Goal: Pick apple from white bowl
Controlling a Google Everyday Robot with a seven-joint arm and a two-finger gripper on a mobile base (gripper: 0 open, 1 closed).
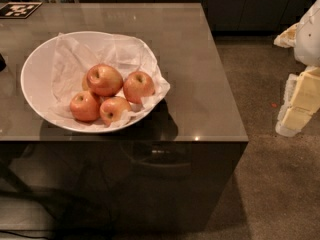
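The white bowl (36, 69) is wide and shallow, lined with crumpled white tissue, and sits on the left half of the dark glossy table (200, 74). Several apples lie in its front right part. The apple (104, 79) is the largest and deepest red, with its dimpled stem end up, and rests on top at the back left of the cluster. Smaller apples lie to its right (138, 86), front left (84, 106) and front (114, 110). My gripper (300, 104), white and pale yellow, hangs at the right edge of the view over the carpet, well away from the bowl.
The table's right edge (231, 79) and front edge (125, 137) drop to brown carpet (270, 184). A black-and-white marker card (19, 9) lies at the table's back left. A dark object (1, 62) shows at the left edge. Dark cabinets (240, 4) stand behind.
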